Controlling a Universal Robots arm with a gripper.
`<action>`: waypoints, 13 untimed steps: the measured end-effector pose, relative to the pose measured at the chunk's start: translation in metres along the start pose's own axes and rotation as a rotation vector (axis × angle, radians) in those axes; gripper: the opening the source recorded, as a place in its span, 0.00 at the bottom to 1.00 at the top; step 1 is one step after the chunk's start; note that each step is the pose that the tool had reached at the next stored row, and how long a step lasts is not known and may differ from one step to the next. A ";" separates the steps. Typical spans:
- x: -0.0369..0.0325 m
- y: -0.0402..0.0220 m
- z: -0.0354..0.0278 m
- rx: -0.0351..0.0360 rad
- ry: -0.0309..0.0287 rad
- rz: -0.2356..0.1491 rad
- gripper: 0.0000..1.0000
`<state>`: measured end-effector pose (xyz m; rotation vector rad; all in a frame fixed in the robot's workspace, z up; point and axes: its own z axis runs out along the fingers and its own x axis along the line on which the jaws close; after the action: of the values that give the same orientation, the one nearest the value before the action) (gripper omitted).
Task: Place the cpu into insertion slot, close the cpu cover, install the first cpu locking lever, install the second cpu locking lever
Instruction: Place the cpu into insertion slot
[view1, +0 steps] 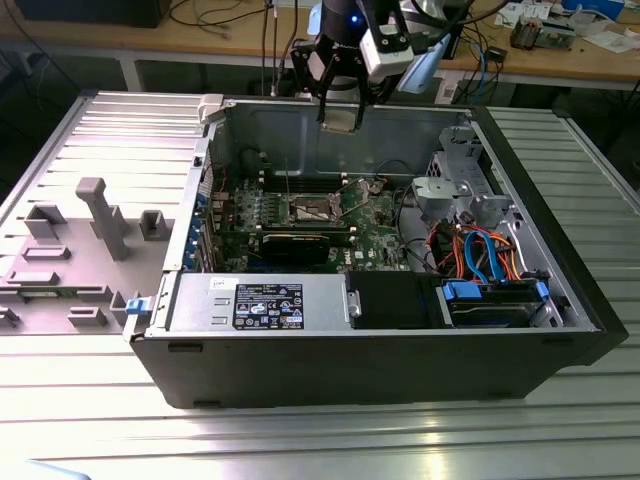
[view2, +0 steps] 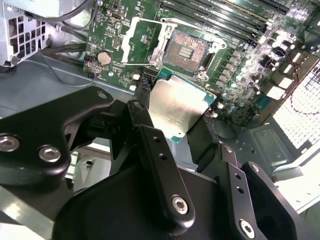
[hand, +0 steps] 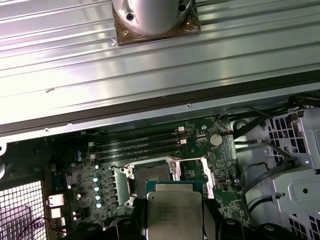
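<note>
Insertion slot (view2: 187, 50) on motherboard (view2: 107, 35); cpu (view2: 177, 107) above.

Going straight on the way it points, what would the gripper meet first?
Probably the open insertion slot, just ahead of the cpu the gripper holds; depth is unclear, so it might be the motherboard beside it.

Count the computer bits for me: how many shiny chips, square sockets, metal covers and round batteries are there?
cpu, held in the gripper: 1
insertion slot, empty: 1
cpu cover, flipped open: 1
round battery: 1
Total: 4
</note>
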<state>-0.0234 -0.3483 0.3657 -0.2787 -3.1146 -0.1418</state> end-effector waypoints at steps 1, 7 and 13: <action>0.0000 0.0000 0.0000 0.0000 -0.0003 0.004 0.54; 0.0000 0.0000 0.0000 -0.0001 -0.0007 0.006 0.54; 0.0000 0.0000 0.0000 -0.0003 -0.0015 0.016 0.54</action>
<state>-0.0234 -0.3483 0.3657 -0.3030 -3.1131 -0.1420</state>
